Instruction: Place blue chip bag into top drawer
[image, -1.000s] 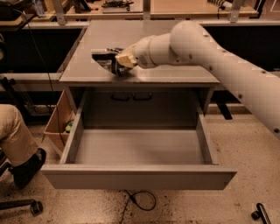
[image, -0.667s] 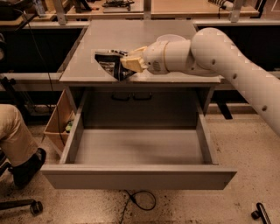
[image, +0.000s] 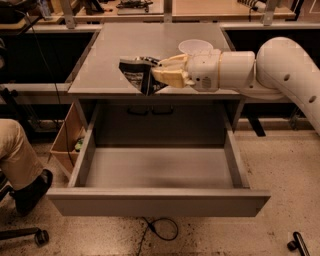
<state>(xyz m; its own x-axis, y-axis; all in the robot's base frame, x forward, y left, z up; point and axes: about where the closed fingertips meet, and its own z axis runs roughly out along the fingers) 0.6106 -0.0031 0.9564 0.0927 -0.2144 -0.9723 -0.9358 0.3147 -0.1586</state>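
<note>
Camera view: gripper (image: 156, 79) is seen over the front edge of the cabinet top (image: 100, 60), its 2 fingers (image: 172, 75) clamped on the near edge of the blue chip bag (image: 135, 75), which hangs tilted just beyond the fingertips. Below and forward of the fingers the top drawer (image: 160, 202) is pulled open. Bag is judged light, soft, slippery foil, easily crushed. Hold is best kept on a pinched edge, not the puffed middle.

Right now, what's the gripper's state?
Gripper: shut on the wrinkled dark-blue foil chip bag, at the grey cabinet top front edge, above the open grey top drawer.
</note>
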